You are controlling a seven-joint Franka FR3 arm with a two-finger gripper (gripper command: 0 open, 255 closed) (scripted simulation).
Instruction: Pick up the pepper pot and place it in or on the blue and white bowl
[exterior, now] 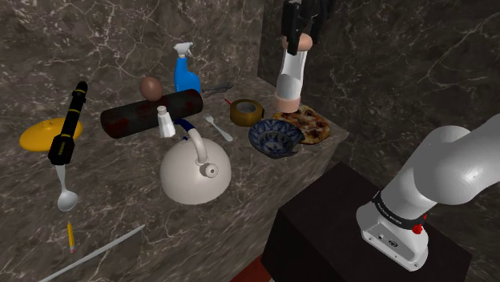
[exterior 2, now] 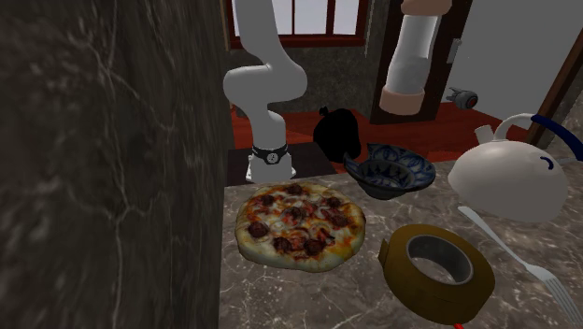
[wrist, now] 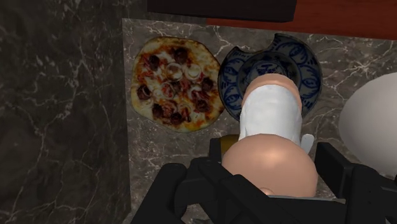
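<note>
The pepper pot (exterior: pixel 292 76) has a white body with pinkish-tan ends. It hangs upright, high above the counter, with my black gripper (exterior: pixel 302 34) shut on its top knob. Below it stands the blue and white patterned bowl (exterior: pixel 275 136), next to a pizza (exterior: pixel 308 124). In the wrist view the pepper pot (wrist: pixel 270 124) runs down from my fingers (wrist: pixel 191 188) and its lower end covers part of the bowl (wrist: pixel 304 60). The second exterior view has the pepper pot (exterior 2: pixel 411 56) well above the bowl (exterior 2: pixel 392 173), apart from it.
Around the bowl stand a white kettle (exterior: pixel 195 168), a roll of brown tape (exterior: pixel 246 112) and a fork (exterior: pixel 218 128). Further along lie a dark roll (exterior: pixel 152 114), a white shaker (exterior: pixel 165 122), a blue spray bottle (exterior: pixel 186 74) and a spoon (exterior: pixel 66 192). A marble wall (exterior: pixel 385 56) rises beside the pizza.
</note>
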